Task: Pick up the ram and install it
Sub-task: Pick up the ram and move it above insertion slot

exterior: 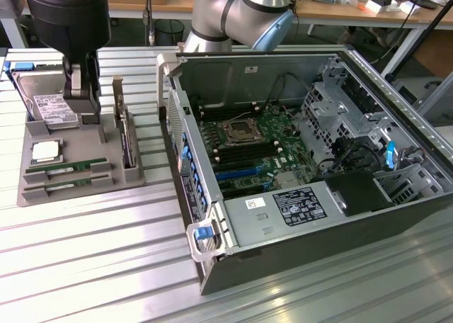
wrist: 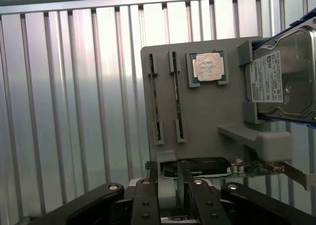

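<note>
Hovering pincer (exterior: 81, 112), part open, empty, ram (exterior: 67, 167) in tray (exterior: 79, 149), long axis left-right in exterior view

The exterior view looks down at a slant from a raised spot at middling distance. It faces across the ribbed aluminium bench (exterior: 85, 259), with the open dark-grey computer case (exterior: 297, 266) in the middle and the flat grey plastic parts tray (exterior: 81, 147) at the exterior view's left. The wrist view faces almost straight down, close above that tray (wrist: 207, 116). Both views share the tray, its thin green ram sticks (exterior: 67, 167) (wrist: 155, 101), its silver white-labelled hard drive (exterior: 46, 107) (wrist: 281, 72) and the bench (wrist: 74, 111) around it.
</note>
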Robot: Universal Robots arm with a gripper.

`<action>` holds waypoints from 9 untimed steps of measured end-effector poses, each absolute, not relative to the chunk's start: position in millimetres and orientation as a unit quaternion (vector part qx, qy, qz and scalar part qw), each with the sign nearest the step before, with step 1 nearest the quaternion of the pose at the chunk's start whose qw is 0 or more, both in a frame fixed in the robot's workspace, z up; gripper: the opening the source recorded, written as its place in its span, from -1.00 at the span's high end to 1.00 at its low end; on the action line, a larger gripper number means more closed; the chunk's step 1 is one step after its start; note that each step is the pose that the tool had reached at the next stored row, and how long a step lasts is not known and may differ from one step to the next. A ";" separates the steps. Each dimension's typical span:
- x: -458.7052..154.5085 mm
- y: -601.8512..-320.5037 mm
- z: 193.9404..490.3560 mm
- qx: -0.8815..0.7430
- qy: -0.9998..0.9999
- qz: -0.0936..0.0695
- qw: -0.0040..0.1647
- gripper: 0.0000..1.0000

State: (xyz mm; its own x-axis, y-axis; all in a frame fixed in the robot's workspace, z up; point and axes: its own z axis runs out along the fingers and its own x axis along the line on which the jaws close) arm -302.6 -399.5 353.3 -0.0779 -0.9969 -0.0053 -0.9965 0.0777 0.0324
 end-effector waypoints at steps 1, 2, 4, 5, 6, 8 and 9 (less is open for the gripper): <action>-302.7 -399.5 352.8 0.678 -0.735 -0.014 0.009 0.40; -302.8 -399.5 352.5 0.677 -0.736 -0.014 0.009 0.40; -303.0 -399.5 351.7 0.675 -0.738 -0.014 0.009 0.40; -303.1 -399.5 351.3 0.674 -0.739 -0.014 0.009 0.40; -303.1 -399.5 350.8 0.672 -0.740 -0.014 0.009 0.40; -303.1 -399.5 349.9 0.671 -0.741 -0.014 0.009 0.40; -303.1 -399.5 349.7 0.671 -0.741 -0.014 0.009 0.40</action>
State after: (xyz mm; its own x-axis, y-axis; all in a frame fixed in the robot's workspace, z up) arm -303.1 -399.5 349.7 -0.0989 -0.9951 -0.0053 -0.9946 0.0986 0.0325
